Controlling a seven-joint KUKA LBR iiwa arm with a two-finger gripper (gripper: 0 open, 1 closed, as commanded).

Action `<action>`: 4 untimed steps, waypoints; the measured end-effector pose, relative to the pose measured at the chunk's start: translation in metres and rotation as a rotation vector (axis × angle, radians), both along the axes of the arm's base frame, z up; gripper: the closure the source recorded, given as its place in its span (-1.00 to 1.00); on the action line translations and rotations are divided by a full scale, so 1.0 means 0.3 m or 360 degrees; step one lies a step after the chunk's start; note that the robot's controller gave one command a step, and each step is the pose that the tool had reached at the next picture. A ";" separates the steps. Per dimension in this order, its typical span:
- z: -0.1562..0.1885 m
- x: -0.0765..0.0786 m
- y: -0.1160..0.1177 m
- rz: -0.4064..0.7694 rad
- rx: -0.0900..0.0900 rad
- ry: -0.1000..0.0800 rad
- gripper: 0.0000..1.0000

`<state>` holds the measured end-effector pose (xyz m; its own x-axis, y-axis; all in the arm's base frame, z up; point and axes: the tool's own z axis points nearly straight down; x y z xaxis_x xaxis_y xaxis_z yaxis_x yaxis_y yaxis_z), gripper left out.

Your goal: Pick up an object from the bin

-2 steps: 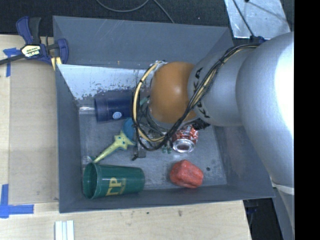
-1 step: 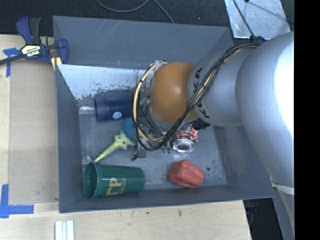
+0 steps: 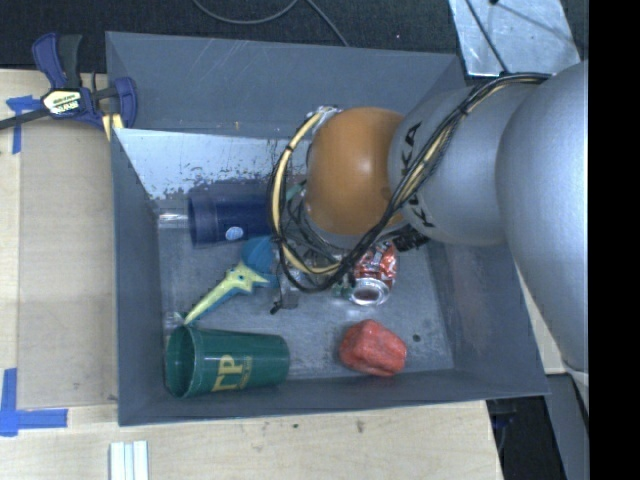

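My gripper (image 3: 284,300) is mostly hidden under the arm's orange cover; its dark lower end shows near the bin's middle. It sits just right of a light blue piece (image 3: 261,255) joined to a yellow-green handle (image 3: 222,294). A crushed red-and-white drink can (image 3: 376,273) lies just to its right. A dark blue cylinder (image 3: 226,218) lies on its side at the upper left of the gripper. I see nothing held.
A green cup (image 3: 226,360) with a yellow print lies on its side at the bin's front left. A red lump (image 3: 373,348) rests at the front, right of centre. The arm and its cables cover the bin's back right.
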<state>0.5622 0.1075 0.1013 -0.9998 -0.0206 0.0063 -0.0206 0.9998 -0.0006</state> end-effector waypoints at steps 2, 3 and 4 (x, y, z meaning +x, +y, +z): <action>0.172 0.046 0.007 0.0150 0.0001 -0.0006 1.00; 0.326 0.059 -0.005 0.0093 0.0002 -0.0004 1.00; 0.429 0.060 0.008 0.0124 0.0002 -0.0017 1.00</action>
